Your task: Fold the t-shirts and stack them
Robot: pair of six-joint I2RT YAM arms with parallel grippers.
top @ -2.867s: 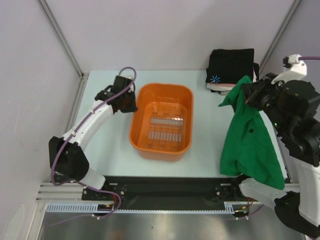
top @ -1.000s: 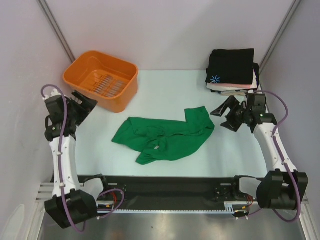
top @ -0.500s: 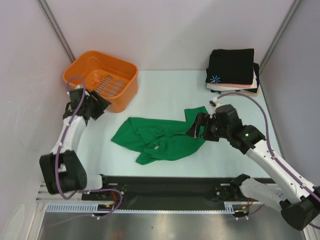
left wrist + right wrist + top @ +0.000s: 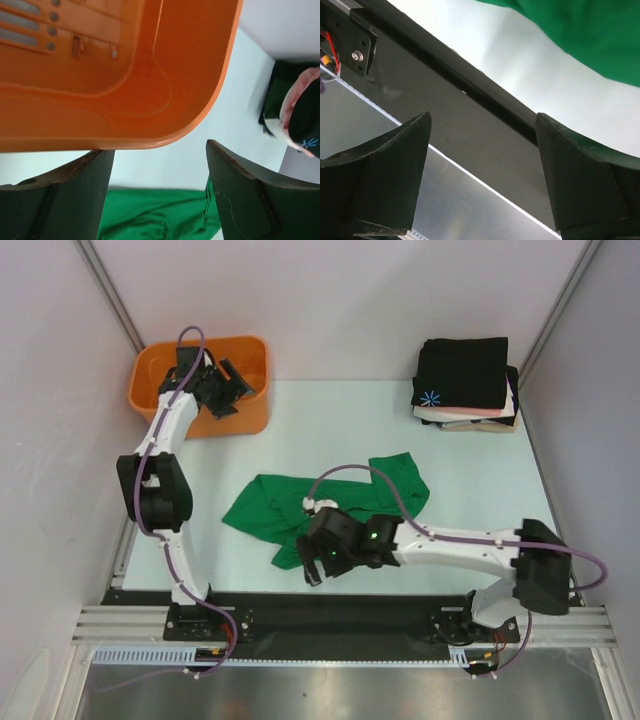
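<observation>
Green shirt [image 4: 345, 508] crumpled mid-frame on counter [image 4: 330, 430]. Left pincer [image 4: 226, 390] released, at basket [image 4: 148, 392], upper left. Right pincer [image 4: 312, 567] released, empty, at shirt's lower edge.

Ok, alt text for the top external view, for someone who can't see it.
A crumpled green shirt lies in the middle, the right pincer open at its near edge. The left pincer is open over an orange basket at far left; folded shirts, black on top, are stacked at far right.

From above, looks down over whole table [image 4: 330, 420]; from wrists, peers closely at orange basket [image 4: 125, 90], near rail [image 4: 445, 117]; shares green t-shirt [image 4: 270, 510].
</observation>
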